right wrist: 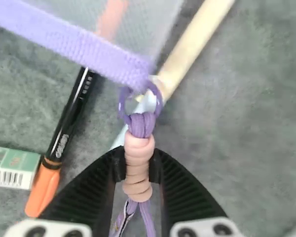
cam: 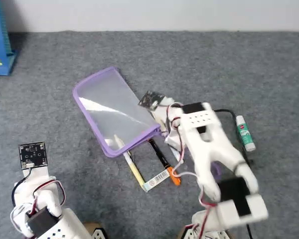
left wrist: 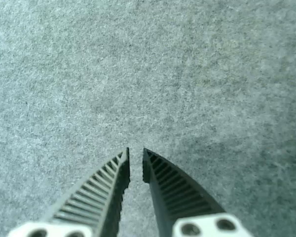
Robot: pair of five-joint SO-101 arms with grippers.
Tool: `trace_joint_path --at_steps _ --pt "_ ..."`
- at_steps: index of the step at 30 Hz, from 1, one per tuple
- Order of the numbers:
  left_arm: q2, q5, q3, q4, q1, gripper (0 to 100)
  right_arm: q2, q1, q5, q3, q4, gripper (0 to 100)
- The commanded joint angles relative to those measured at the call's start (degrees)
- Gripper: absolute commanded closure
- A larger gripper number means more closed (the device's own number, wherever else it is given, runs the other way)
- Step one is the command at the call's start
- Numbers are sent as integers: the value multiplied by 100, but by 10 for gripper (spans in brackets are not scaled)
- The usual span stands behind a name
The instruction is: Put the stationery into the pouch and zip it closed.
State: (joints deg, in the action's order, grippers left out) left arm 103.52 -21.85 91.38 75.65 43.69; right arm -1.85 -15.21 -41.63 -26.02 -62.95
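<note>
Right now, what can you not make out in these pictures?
High view: the right arm covers the zipper end of the pouch, hiding how far it is open.
Right wrist view: the edge cuts the barcoded item; the orange shape behind the pouch's clear wall is blurred.

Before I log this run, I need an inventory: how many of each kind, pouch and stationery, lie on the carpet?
Pouch: 1
Pens: 3, a cream pen, a black pen and a white pen
Barcoded eraser: 1
Glue stick: 1
Total: 6
</note>
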Motion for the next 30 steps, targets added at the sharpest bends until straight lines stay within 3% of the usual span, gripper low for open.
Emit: trace_joint_path --at_steps 1,7,18,25,30 --pt "88 -44 -40 -18 -9 948 -1314 119 26 202 -163 988" --pt "88 -44 -57 -18 -9 949 -2501 92 18 369 92 988" --pt "88 -44 -66 -18 -9 949 -2141 277 44 2119 549 988" --pt "88 -44 -75 -18 -9 949 -1965 198 185 2901 242 987" --pt "88 -44 -171 -9 18 949 -2325 -356 220 3279 -576 987"
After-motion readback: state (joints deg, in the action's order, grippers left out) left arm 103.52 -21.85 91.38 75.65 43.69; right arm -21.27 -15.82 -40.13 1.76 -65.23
